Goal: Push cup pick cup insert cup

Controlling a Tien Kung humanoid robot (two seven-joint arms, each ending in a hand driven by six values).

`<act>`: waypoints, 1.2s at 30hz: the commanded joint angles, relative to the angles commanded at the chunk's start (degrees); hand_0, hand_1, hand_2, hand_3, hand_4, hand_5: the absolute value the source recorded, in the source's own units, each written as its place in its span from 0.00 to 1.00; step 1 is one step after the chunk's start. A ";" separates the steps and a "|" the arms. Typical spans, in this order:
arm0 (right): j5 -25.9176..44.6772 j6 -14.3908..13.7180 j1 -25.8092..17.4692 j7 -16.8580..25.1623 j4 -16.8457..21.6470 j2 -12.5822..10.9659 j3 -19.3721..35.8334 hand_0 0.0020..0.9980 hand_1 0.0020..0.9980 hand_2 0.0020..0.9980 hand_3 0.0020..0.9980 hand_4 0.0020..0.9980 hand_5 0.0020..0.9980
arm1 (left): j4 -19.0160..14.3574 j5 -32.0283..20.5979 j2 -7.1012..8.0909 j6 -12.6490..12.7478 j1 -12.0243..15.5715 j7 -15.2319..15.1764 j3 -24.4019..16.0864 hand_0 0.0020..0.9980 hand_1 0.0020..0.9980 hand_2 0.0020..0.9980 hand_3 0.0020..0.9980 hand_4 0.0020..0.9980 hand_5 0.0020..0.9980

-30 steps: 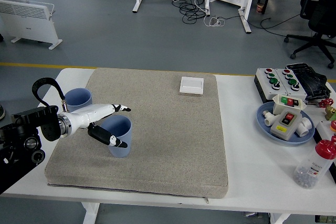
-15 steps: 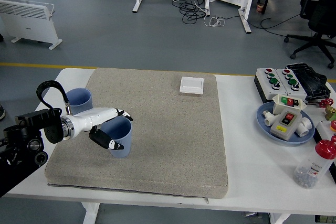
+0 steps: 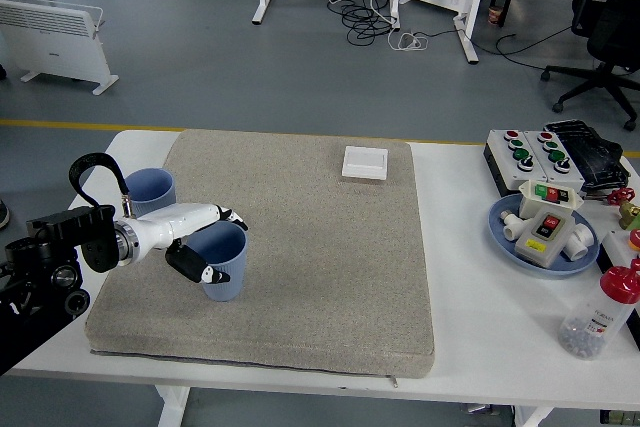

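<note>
- The left hand (image 3: pixel 205 244) reached in from nine o'clock over the grey mat (image 3: pixel 330 247), its white fingers (image 3: pixel 222 216) curled along the far rim of the nearer blue cup (image 3: pixel 223 262) and its black-tipped thumb against the near wall, so the hand was closed around that cup
- That cup stood upright on the mat, toward its seven o'clock corner, mouth up
- The second blue cup (image 3: pixel 150 188) stood upright at about ten o'clock from the held one, just inside the mat's left edge, close behind the forearm
- Judged from the task, the held cup was to go into the second one; the move turned on this: the target lay up and to the left of the hand, near the wrist rather than ahead of the fingers, and both cups' long axes were vertical, so the held cup would have to be lifted clear of the other's rim and lowered straight down
- The left arm was plainly the nearer; the right arm was not in view
- A white square box (image 3: pixel 365 162) sat at the mat's one o'clock corner, well apart
</note>
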 joint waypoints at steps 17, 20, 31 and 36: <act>0.62 -0.07 0.04 0.01 0.00 -0.23 -0.28 0.73 0.67 0.71 0.60 0.15 0.47 | -5.12 -4.88 5.17 -2.81 -8.73 5.45 -12.31 0.54 0.54 0.61 0.42 0.30 0.00; 1.04 -0.10 0.03 0.01 0.00 -0.33 -0.58 0.73 0.67 0.71 0.60 0.15 0.47 | -0.41 -3.00 5.68 -2.84 -11.76 4.91 -10.99 0.54 0.54 0.60 0.41 0.32 0.00; 1.18 -0.16 0.00 -0.01 0.00 -0.39 -1.04 0.73 0.67 0.71 0.60 0.15 0.47 | 12.29 -2.58 3.95 -2.58 -16.54 3.33 -6.40 0.56 0.56 0.62 0.42 0.32 0.00; 1.14 -0.17 -0.01 -0.04 0.00 -0.42 -1.18 0.73 0.67 0.71 0.60 0.15 0.47 | 14.87 -1.59 3.76 -2.71 -17.39 3.39 -4.72 0.56 0.56 0.62 0.42 0.32 0.00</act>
